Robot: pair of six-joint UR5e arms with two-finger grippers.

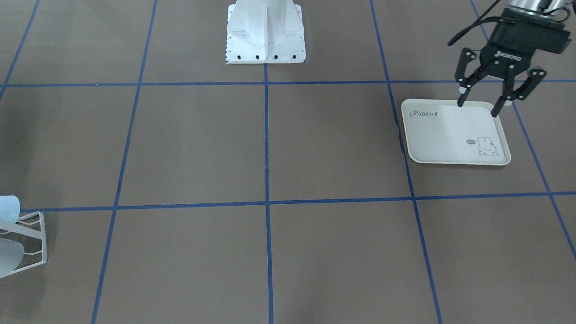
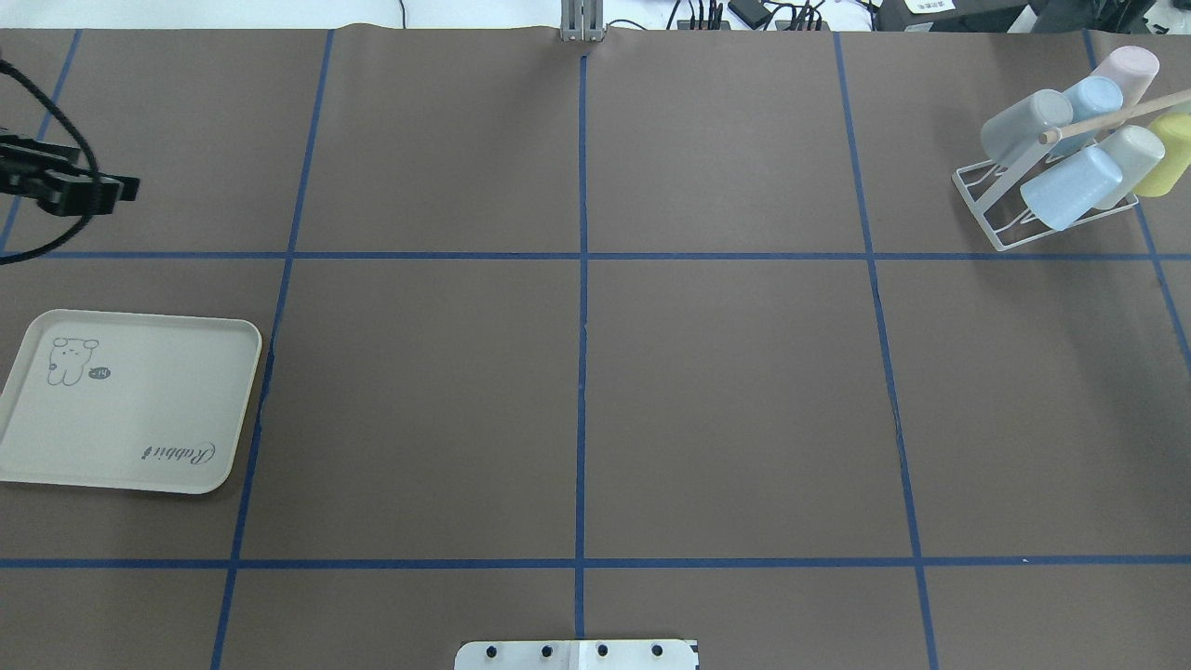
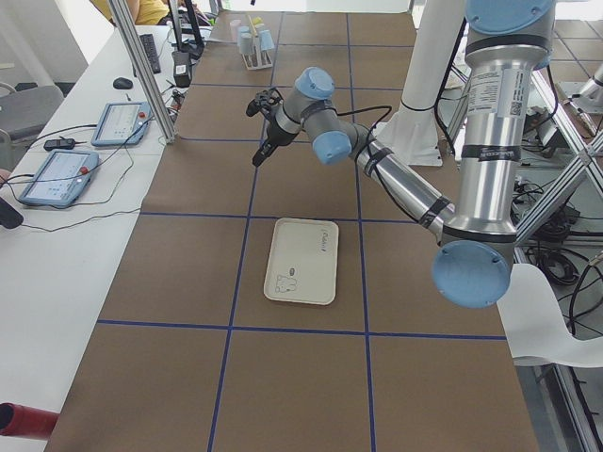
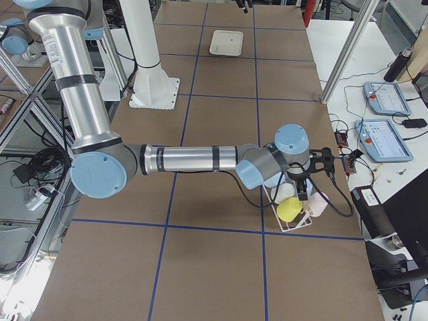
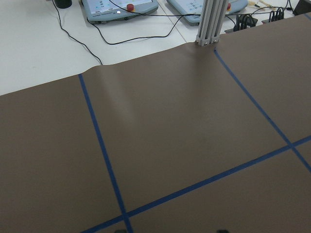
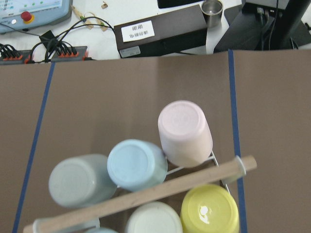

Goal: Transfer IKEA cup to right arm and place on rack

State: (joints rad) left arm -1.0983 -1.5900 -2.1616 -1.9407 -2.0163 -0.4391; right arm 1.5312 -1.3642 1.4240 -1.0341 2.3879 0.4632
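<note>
Six cups (image 2: 1070, 186) sit tilted on the rack (image 2: 977, 209) at the worktop's far right corner in the overhead view, so the task's cup looks already hung. Front-facing: the left hand (image 1: 478, 107) hangs spread and empty near the tray (image 1: 441, 135). Right-end view: the right hand (image 4: 302, 187) hovers above the rack; spread or pressed, I cannot tell.

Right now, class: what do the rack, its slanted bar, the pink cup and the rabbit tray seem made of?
Rack: thin white rods, probably painted metal wire. Bar: pale, matt, rounded, likely bare wood. Pink cup: opaque pastel, soft sheen, probably plastic. Tray: cream, smooth, printed rabbit, plastic or melamine perhaps.
</note>
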